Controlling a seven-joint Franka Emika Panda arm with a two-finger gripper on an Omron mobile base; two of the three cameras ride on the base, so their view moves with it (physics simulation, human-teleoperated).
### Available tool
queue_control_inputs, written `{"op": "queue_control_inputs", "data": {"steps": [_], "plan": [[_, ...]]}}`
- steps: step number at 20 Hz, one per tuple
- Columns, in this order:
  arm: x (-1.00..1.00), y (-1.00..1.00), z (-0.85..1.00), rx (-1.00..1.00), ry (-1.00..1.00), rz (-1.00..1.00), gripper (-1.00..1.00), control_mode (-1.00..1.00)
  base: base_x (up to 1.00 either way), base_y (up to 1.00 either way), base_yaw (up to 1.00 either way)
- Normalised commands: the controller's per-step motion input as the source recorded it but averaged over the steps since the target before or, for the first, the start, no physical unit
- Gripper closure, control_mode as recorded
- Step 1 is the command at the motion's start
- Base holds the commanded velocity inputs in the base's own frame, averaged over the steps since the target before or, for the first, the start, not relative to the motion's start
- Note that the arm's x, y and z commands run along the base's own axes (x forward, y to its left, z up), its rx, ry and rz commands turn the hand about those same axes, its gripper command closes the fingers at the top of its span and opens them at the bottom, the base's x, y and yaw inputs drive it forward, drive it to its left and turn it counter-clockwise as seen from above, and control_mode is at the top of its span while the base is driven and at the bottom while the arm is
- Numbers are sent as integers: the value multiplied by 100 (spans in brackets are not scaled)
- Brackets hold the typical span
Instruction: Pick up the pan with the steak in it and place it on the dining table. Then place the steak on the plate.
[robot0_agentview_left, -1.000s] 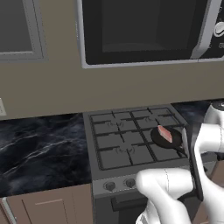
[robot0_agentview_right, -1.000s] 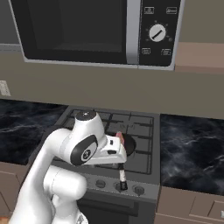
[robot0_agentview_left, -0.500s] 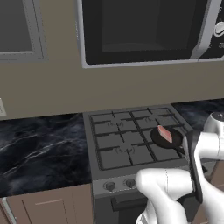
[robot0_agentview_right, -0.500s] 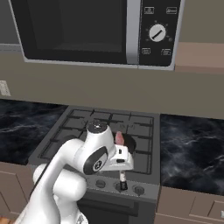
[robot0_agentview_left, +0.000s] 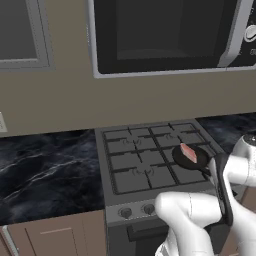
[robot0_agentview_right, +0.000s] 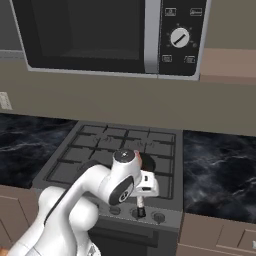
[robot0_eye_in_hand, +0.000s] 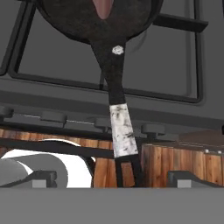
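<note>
Pan (robot0_agentview_left: 189, 156) with steak (robot0_agentview_left: 188, 152) unlifted on stove (robot0_agentview_left: 150, 165); gripper (robot0_agentview_right: 140, 206) above handle (robot0_eye_in_hand: 119, 118), jaw spread indeterminable; all steps remain.

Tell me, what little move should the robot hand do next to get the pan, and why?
Probably slide forward along the handle and then close. In the hand view the pan with the steak sits on the stove, and its long handle runs down between the two fingertips, which stand wide apart and do not touch it. The gripper seems to be at the handle's far end.
</note>
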Motion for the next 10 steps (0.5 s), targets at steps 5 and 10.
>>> {"op": "queue_control_inputs", "data": {"steps": [5, 10], "plan": [[38, -10, -19, 0, -4, 0, -100, -100, 0, 0, 0], [25, -8, -22, 0, -1, 0, -100, -100, 0, 0, 0]]}}
